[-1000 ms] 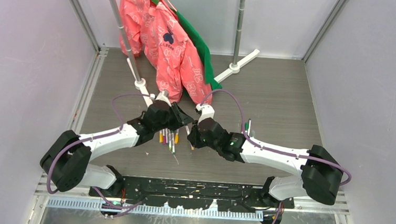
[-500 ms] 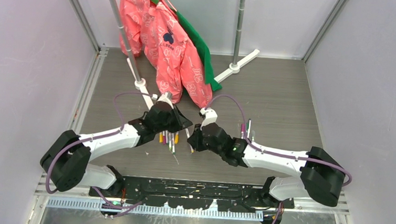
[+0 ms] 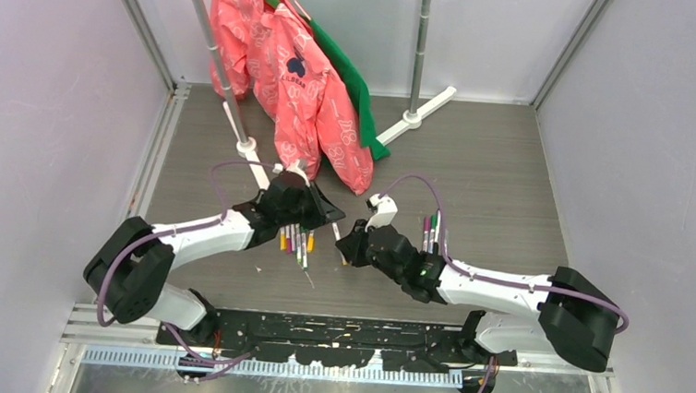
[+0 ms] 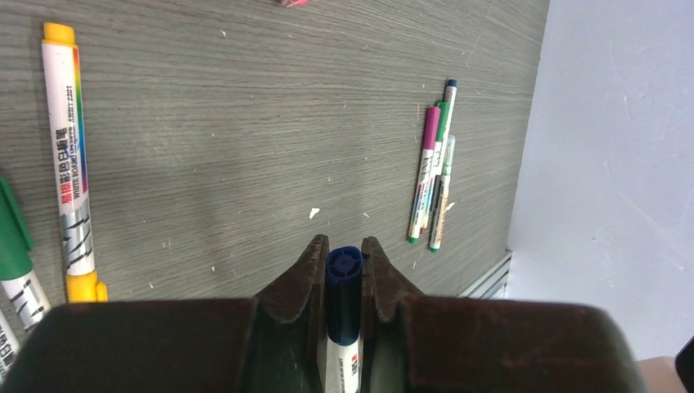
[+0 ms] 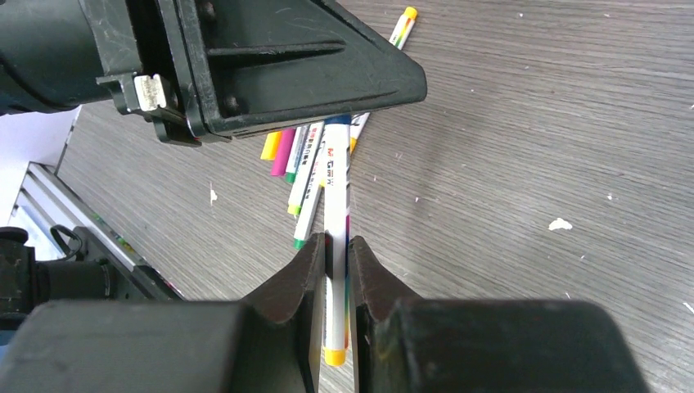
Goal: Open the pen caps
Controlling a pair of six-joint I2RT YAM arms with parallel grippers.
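One white pen is held by both grippers. My left gripper (image 4: 344,248) is shut on its blue pen cap (image 4: 344,282), which points toward the camera between the fingertips. In the right wrist view my right gripper (image 5: 336,244) is shut on the white barrel (image 5: 336,188) of the same pen. The barrel's yellow tail end (image 5: 334,356) sits between the fingers, and its blue end runs up under the left gripper's black body (image 5: 270,57). In the top view the left gripper (image 3: 329,219) and right gripper (image 3: 348,243) face each other just above the table.
Several capped pens lie in a loose bunch (image 3: 297,242) under the left gripper, also in the right wrist view (image 5: 299,164). A second bunch (image 3: 431,230) lies beside the right arm. A yellow-capped pen (image 4: 69,164) lies at the left. A pink garment (image 3: 305,92) hangs on a rack at the back.
The left jaws have closed onto the blue cap. The right gripper, holding the barrel, has shifted right and slightly nearer, and the left gripper has followed to the right.
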